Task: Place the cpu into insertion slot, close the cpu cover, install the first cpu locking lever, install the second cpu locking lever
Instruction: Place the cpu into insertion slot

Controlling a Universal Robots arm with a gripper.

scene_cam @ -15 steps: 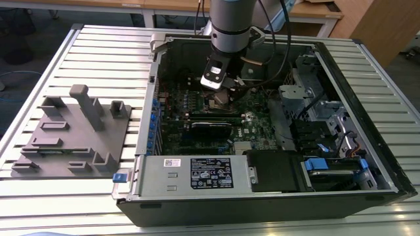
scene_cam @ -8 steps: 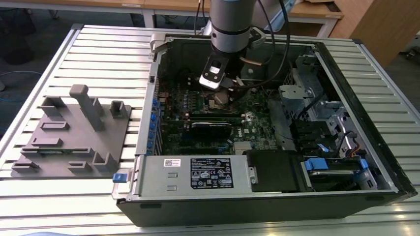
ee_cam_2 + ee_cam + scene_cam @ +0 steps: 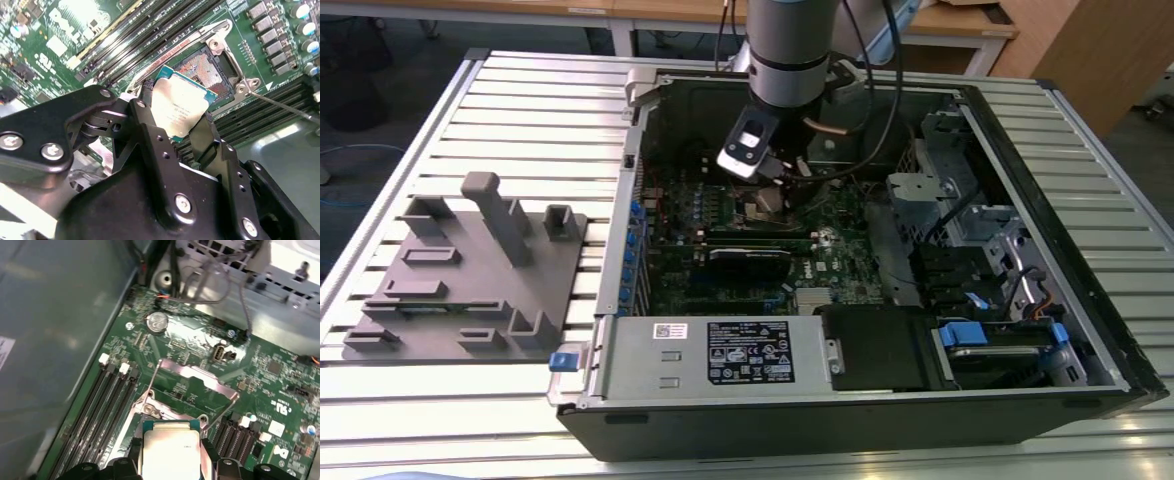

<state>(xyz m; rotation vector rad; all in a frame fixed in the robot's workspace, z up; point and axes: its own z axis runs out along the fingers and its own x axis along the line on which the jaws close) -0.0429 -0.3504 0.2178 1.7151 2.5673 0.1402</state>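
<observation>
On the exterior view's left, the grey fixture sits on the desk, well apart from the work. To its right stands the open computer case, and your gripper hangs inside it above the green board.

You are on the first step, I judge: placing the cpu. In the second wrist view the fingers are clamped on the cpu, one on each opposite edge, with its metal top facing the camera. It hangs tilted over the near edge of the insertion slot, whose centre lies bare, so nothing is seated yet. In the first wrist view the cpu cover appears swung up beyond the socket.

Seating calls for the chip level and square with the socket's rim, with matched corners and a gentle touch.
</observation>
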